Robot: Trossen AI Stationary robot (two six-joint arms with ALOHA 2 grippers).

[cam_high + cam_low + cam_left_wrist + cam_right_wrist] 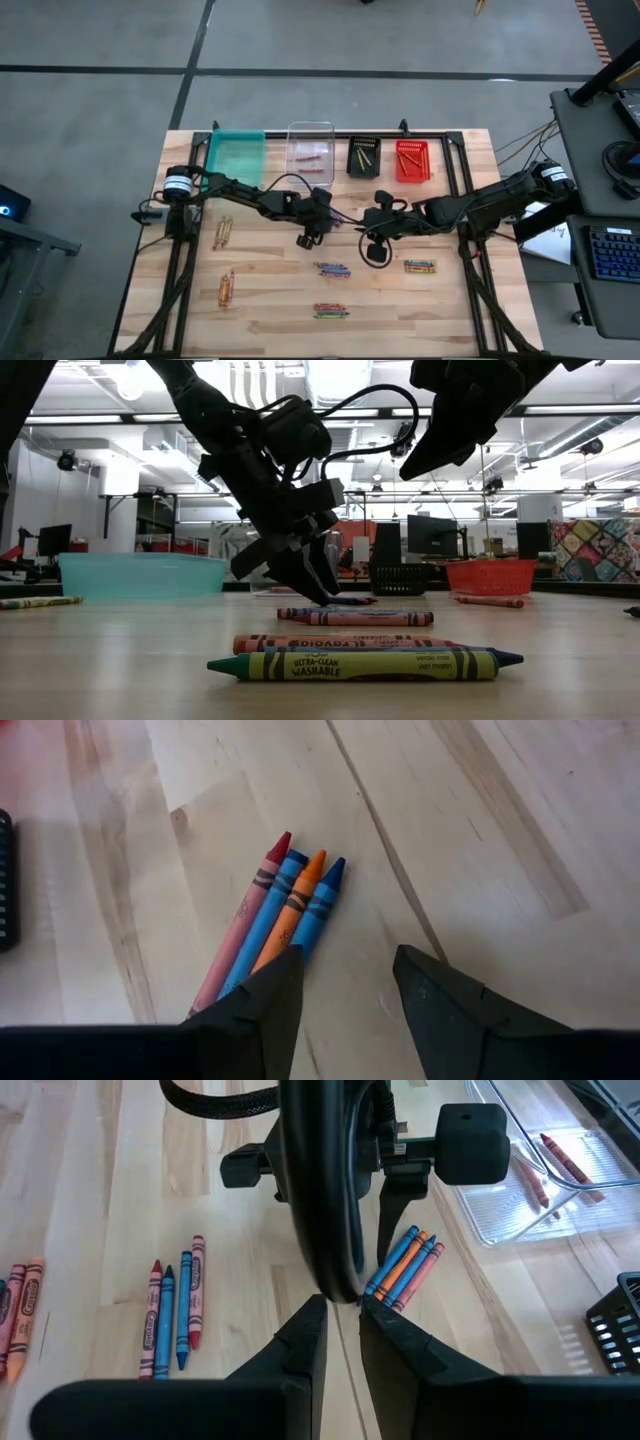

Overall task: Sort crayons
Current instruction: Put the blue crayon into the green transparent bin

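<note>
Across the wooden table, along the back edge from left to right, a teal bin, a clear bin, a black bin and a red bin stand in a row; the clear one already holds red crayons, the black one a few yellowish sticks. Using the clear bin as landmark, the left gripper hangs low in front of it, fingers apart with nothing between them, tips just above a set of four crayons: pink, blue, orange, blue, lying side by side and touching. The right gripper sits in front of the black bin, close beside the left one, its fingers nearly together and holding nothing. Other small clusters lie farther toward the near edge from the clear bin, another group in front of the teal bin and one in front of the red bin.

Each crayon looks light, stiff and paper-wrapped, so grip should hold well, but wax will likely snap under a hard squeeze and the round body may roll. Best hold is probably across the wrapped middle, after nudging one clear of its neighbours, since the packed sticks leave no gap for a finger
</note>
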